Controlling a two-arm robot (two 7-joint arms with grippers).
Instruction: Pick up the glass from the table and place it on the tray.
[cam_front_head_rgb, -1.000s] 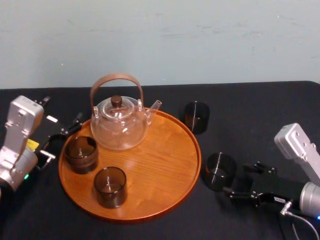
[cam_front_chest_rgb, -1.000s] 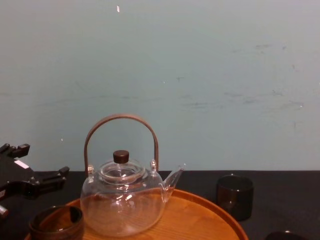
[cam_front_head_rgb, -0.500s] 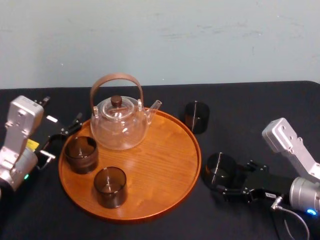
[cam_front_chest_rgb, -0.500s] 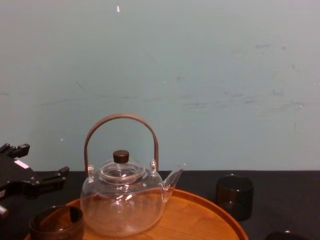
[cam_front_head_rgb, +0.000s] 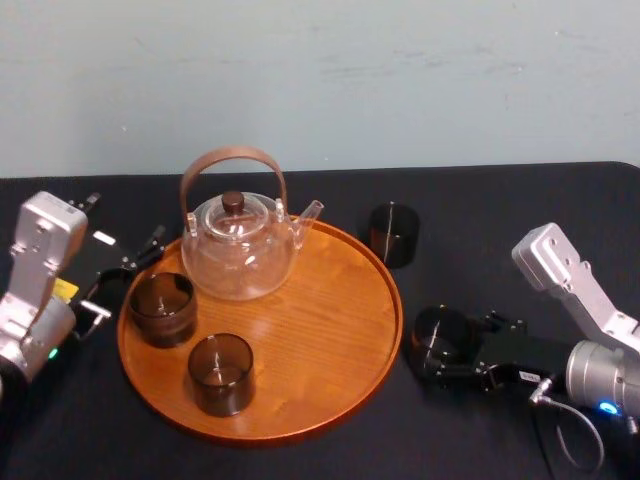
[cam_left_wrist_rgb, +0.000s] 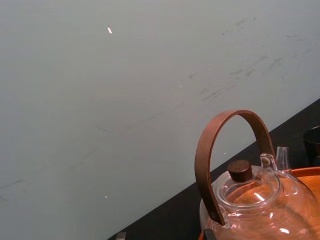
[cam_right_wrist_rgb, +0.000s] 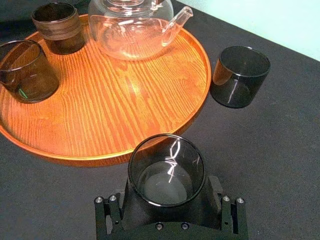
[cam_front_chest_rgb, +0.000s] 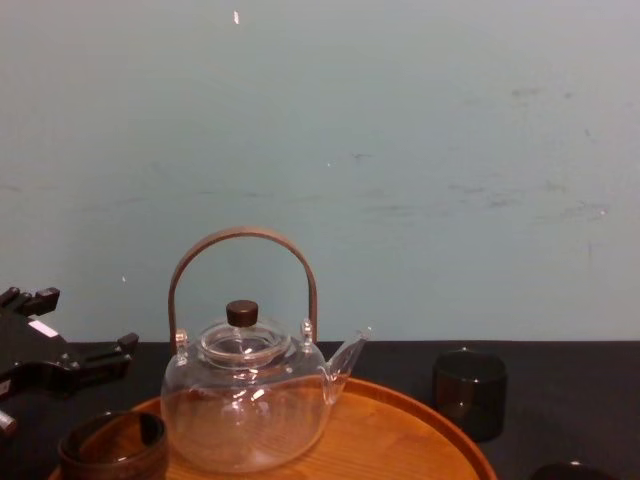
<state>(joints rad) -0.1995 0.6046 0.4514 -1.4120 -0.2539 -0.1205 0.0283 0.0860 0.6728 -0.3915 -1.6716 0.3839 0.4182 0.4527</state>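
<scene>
**Right fingers straddle the glass, off the tray**

Head view: the glass (cam_front_head_rgb: 438, 335) stands on the dark surface (cam_front_head_rgb: 500, 230), just off the tray (cam_front_head_rgb: 330, 300) rim at its 4 o'clock. The right gripper (cam_front_head_rgb: 455, 350) reaches in from the glass's 3 o'clock, one finger on each side. The left gripper (cam_front_head_rgb: 122, 245) sits at the tray's 9 o'clock, fingers apart, holding nothing. On the tray are a teapot (cam_front_head_rgb: 238, 250) at 11 o'clock and two dark cups (cam_front_head_rgb: 162, 308) at 9 and 7. A second dark glass (cam_front_head_rgb: 392, 233) stands off the rim at 1 o'clock.

Left wrist view: teapot handle and lid against a pale wall.

Right wrist view: the glass is upright between the spread fingers (cam_right_wrist_rgb: 216, 186), beside the tray rim. I cannot tell whether they touch it.

Chest view: the left gripper is at the teapot's 9 o'clock, the second glass at its 3 o'clock.
</scene>
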